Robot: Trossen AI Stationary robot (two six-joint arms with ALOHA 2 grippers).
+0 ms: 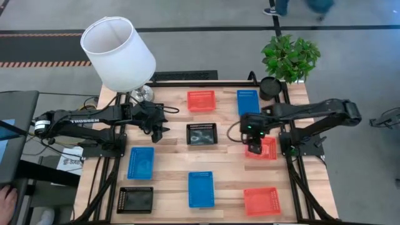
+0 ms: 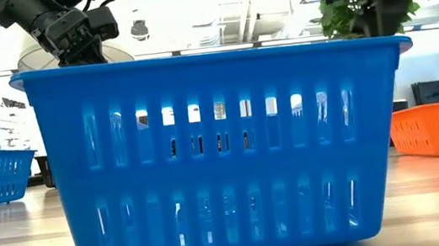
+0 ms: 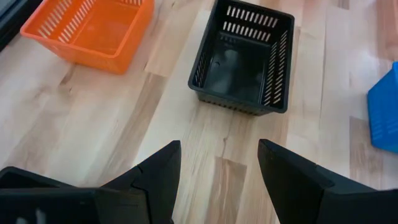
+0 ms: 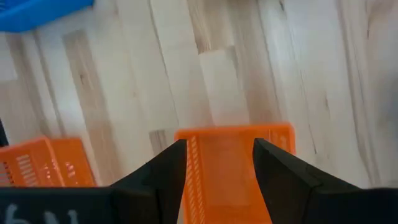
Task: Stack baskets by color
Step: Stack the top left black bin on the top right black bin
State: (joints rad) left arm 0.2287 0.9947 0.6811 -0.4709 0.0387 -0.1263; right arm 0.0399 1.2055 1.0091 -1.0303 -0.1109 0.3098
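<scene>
Baskets are lying scattered on the wooden table [image 1: 169,187], not stacked. Right gripper [image 1: 254,147] is hanging over a red-orange basket [image 1: 265,149] at the right side, its fingers apart well above the basket. Left gripper [image 1: 157,129] is waiting with fingers apart above bare wood, just beside the black basket [image 1: 202,134] in the middle.
</scene>
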